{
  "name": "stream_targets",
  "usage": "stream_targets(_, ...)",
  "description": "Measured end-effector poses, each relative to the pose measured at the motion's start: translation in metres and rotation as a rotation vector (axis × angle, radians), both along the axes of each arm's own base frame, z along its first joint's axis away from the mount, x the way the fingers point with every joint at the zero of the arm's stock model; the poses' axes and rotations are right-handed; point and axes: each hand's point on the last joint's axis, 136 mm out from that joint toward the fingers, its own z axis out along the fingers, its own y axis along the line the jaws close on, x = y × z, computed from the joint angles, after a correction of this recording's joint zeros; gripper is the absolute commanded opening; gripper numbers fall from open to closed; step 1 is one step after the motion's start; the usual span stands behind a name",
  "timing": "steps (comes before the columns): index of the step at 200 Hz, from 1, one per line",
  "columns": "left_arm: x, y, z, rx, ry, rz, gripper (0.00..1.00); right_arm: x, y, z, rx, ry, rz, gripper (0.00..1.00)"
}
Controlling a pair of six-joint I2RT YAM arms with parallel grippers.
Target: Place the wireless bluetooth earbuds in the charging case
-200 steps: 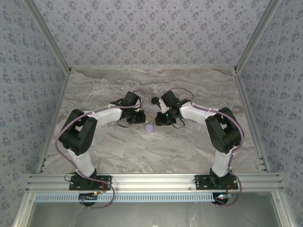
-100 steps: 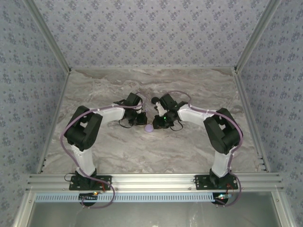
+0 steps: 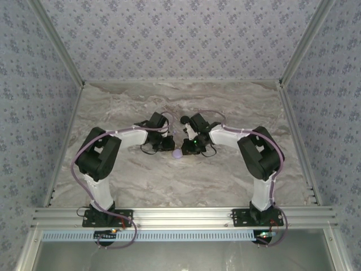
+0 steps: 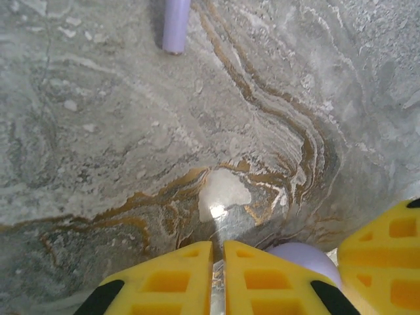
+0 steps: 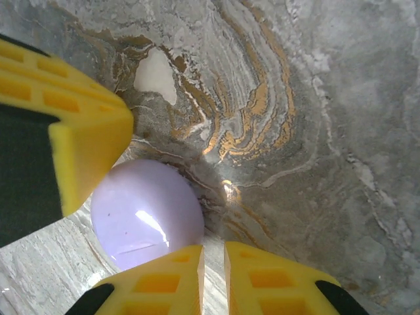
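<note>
Two robot arms of the same make. The left arm and the right arm each have smooth white shells between bulky black joint housings, and each is mounted on a black base plate. A lavender cable runs in loose loops along each arm to the black wrist behind the pincer. A small green light glows just behind the right pincer. That pincer and the left pincer each end in two bright yellow plastic fingers — moulded with rectangular hollows, with black patches further back from the tips.
</note>
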Motion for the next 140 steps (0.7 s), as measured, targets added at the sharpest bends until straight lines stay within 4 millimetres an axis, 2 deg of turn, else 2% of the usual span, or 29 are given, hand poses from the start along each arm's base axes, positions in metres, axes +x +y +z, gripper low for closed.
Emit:
stream_targets(45, -0.016, -0.003, -0.001, 0.010, 0.003, -0.025, 0.13, 0.014, 0.010, 0.004, 0.015, -0.021, 0.000, 0.18)
stream_targets(100, -0.033, 0.001, -0.001, 0.029, 0.003, -0.020, 0.14, 0.022, 0.015, 0.001, 0.012, -0.020, -0.001, 0.18)
stream_targets(140, -0.036, 0.005, -0.001, 0.047, -0.005, -0.011, 0.15, 0.028, 0.004, -0.001, -0.023, -0.025, -0.031, 0.19)
